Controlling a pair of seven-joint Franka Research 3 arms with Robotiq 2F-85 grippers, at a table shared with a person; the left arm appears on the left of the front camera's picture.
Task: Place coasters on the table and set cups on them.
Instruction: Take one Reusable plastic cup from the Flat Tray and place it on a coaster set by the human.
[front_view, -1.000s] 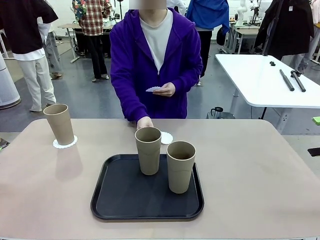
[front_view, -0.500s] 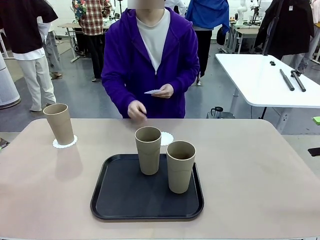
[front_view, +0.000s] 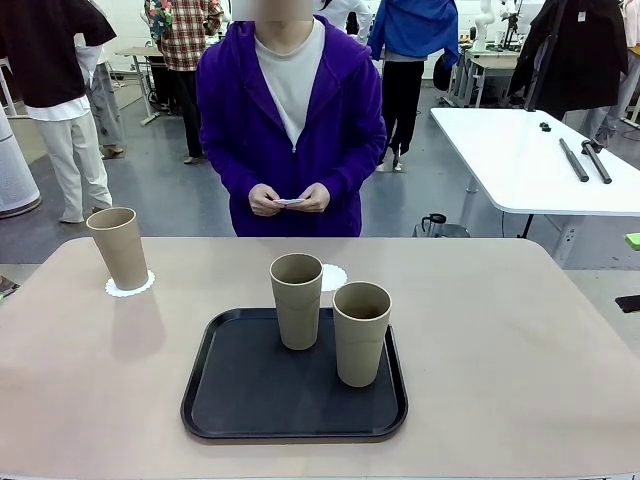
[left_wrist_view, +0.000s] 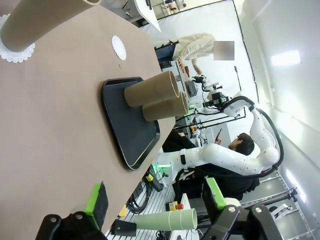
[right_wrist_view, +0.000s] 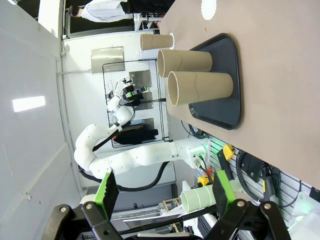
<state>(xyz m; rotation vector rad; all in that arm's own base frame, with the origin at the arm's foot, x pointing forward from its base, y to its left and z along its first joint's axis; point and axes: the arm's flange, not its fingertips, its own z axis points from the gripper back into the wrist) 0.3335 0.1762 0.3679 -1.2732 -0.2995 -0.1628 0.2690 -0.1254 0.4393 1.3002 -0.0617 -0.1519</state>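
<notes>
Front view: a black rectangular plastic tray sits in the middle of the large beige-tan table. Two tall, tapered matte tan cups stand upright on the tray, a rear cup and a front cup, probably waiting for discs to stand on. Just beyond the tray lies a bare white scalloped coaster, ready to take one of them. Well left of the tray, a third cup already stands on its own coaster. Beyond the tray, the person's hands hold a small white flat piece, likely the last disc.

Left wrist view: the left gripper hangs well away from the tray, jaws apart and empty. This view adds the served cup's lacy edging close up.

Right wrist view: the right gripper has its green pads spread and holds nothing. From this side the cup mouths point to the picture's left.
</notes>
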